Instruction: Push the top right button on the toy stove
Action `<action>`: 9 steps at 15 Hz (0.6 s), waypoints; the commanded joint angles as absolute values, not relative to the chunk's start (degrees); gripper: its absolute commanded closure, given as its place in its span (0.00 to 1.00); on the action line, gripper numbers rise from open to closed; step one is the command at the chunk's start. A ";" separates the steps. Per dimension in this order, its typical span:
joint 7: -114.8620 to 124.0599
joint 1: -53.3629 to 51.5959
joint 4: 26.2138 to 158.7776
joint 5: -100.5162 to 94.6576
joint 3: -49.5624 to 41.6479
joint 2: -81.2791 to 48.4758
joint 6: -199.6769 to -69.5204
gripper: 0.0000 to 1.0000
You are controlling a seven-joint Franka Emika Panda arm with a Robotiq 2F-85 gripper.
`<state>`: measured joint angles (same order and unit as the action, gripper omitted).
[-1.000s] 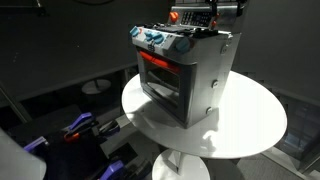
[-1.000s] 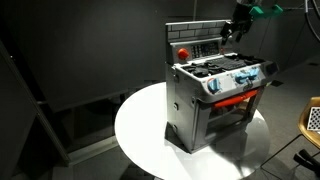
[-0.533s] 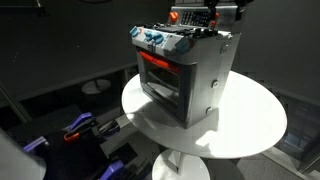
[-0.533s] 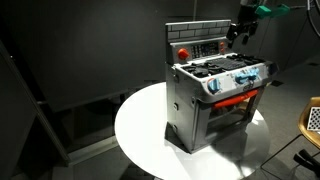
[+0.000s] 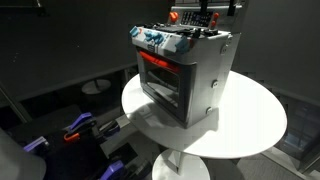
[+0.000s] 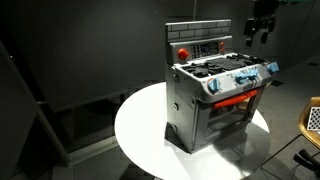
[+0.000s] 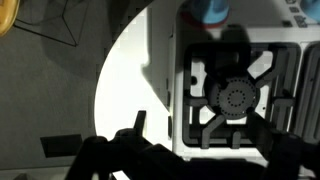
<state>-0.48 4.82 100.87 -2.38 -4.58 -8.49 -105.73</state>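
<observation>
Currently the toy stove [image 6: 215, 95] is sitting on the round white surface [image 6: 140, 130], while the claw [image 6: 262, 25] is hovering above its back corner, touching nothing; its opening I cannot tell. Judging from this, descending and pressing the button is remaining.

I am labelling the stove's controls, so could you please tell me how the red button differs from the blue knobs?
The red button is single; the blue knobs form a row. The red button sits on the upright back panel, the blue knobs along the front edge above the dark window. Both are on the toy stove.
</observation>
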 commanded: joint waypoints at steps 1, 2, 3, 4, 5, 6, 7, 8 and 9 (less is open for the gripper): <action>-2.20 5.18 102.20 -2.96 -4.95 -4.77 -99.28 0.00; -2.07 5.15 102.84 -3.37 -5.06 -3.71 -98.10 0.00; -2.21 5.19 103.45 -3.44 -5.17 -2.74 -97.23 0.00; -2.46 5.26 104.36 -3.31 -5.29 -1.61 -96.76 0.00; -2.87 5.30 105.33 -3.35 -5.40 -0.54 -96.54 0.00; -3.21 5.35 106.62 -3.39 -5.55 0.70 -96.64 0.00; -3.59 5.38 107.69 -3.38 -5.68 1.77 -96.69 0.00; -3.96 5.43 109.15 -3.44 -5.83 3.00 -97.05 0.00; -4.62 5.48 110.62 -3.50 -5.96 4.25 -97.28 0.00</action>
<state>-2.40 4.95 105.77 -2.60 -5.76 -0.49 -96.87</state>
